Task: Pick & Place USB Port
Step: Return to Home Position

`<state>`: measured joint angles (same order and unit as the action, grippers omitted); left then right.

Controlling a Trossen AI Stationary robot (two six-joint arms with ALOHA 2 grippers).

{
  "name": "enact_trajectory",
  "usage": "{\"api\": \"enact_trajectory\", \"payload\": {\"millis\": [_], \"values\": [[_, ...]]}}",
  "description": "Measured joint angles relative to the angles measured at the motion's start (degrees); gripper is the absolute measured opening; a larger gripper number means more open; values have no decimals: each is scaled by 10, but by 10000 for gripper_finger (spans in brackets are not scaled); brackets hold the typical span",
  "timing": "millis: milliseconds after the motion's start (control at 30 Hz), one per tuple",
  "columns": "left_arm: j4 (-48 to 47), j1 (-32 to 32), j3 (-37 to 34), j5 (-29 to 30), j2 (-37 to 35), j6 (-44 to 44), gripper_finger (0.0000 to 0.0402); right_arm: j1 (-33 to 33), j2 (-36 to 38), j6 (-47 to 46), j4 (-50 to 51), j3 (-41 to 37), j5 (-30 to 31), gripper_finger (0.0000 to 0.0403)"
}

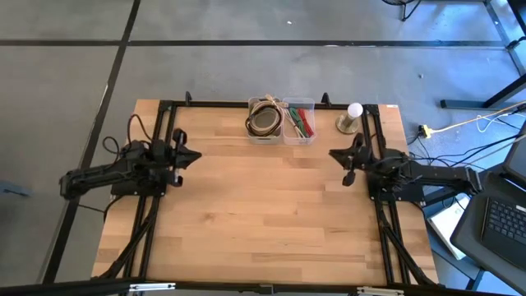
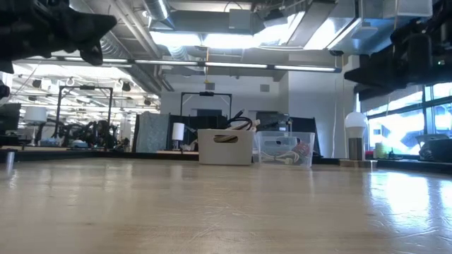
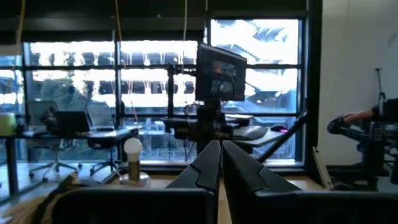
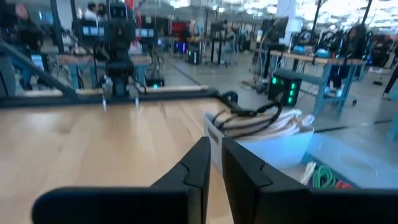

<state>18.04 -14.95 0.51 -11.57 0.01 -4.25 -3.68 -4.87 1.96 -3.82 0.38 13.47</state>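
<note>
nearest my lenses are my own dark fingers: the left gripper point(image 3: 220, 144) has its tips drawn almost together with nothing between them, and the right gripper point(image 4: 215, 143) is the same, a thin slit and no load.

the cables point(image 1: 264, 120) lie coiled in the white bin point(image 2: 212, 152) at the far edge of the table point(image 1: 263, 222), with a loop or two standing above its rim. just beside it sits the clear bin point(image 1: 300, 141) with red and green leads, and further toward my right side stands a lamp point(image 1: 353, 115) with a round white bulb. both arms sit at the table's sides, apart from the bins, with bare wood between.

the trouble i foresee is small but real. the lamp stands near my right arm, so a wide swing while settling could clip and topple it. the proud loops look springy; i judge a stiff coil could unwind and spill over the rim with no help from me.
</note>
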Motion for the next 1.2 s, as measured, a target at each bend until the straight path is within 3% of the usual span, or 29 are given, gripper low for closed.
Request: {"api": "enact_trajectory", "payload": {"millis": [200, 1200], "values": [[-5, 32, 0, -1, 0, 0, 5, 0, 49, 0, -3, 0, 0, 45], [-5, 44, 0, -1, 0, 0, 4, 0, 48, 0, -2, 0, 0, 45]]}}
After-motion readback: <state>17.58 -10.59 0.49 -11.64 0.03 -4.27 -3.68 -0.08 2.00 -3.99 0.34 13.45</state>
